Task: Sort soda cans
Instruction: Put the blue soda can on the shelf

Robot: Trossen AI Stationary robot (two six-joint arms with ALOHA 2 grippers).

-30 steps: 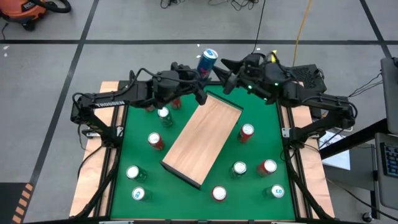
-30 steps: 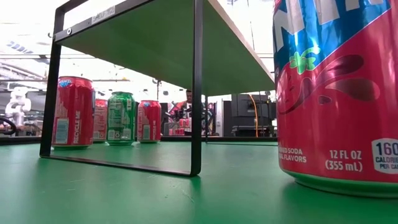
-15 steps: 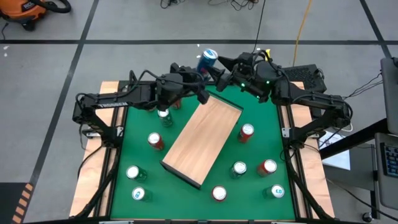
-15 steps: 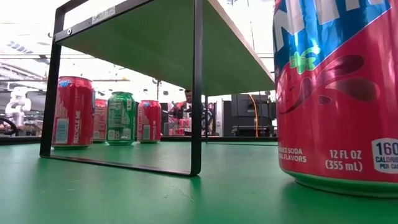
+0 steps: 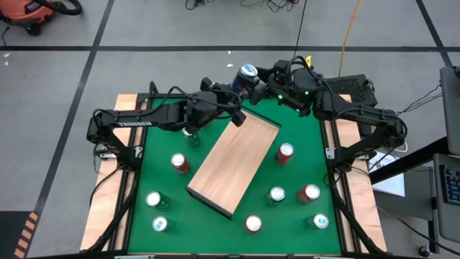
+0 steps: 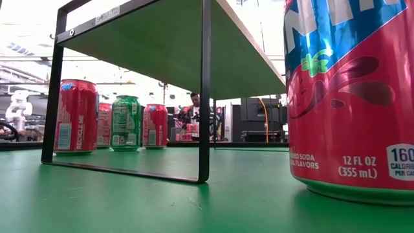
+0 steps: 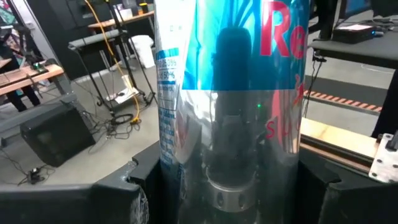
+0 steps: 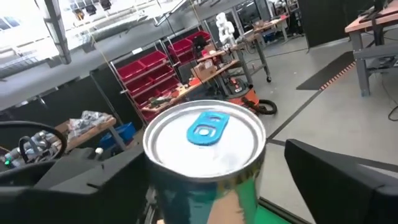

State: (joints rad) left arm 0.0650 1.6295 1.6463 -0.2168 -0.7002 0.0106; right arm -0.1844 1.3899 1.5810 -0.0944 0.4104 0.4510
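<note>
A blue and silver soda can (image 5: 247, 74) hangs in the air over the table's far edge, with my left gripper (image 5: 237, 89) shut on it. The left wrist view shows its body (image 7: 230, 93) filling the space between my fingers. My right gripper (image 5: 260, 81) is open and comes level from the right. Its fingers stand on either side of the can's top (image 8: 205, 140); I cannot tell whether they touch it. Several red, green and teal cans stand on the green mat (image 5: 165, 180). My left gripper pinches the can's lower body (image 7: 186, 186) between its two fingers, one on each side. The fingers come nearly level from the table's left side, across the can. The can is lifted clear, about upright, with its top up.
A light wooden board (image 5: 233, 162) on a black frame (image 6: 205, 90) stands slantwise mid-table. A green can (image 5: 190, 137) stands under my left arm, red cans (image 5: 180, 162) (image 5: 285, 152) flank the board, and more stand near the front. A large red can (image 6: 349, 97) fills the low view's right.
My left gripper has carried the can a little toward the table's right and down, rolling so that the tilted can now stands more upright. My right gripper has moved left toward the can, and its fingers now flank the can's top.
</note>
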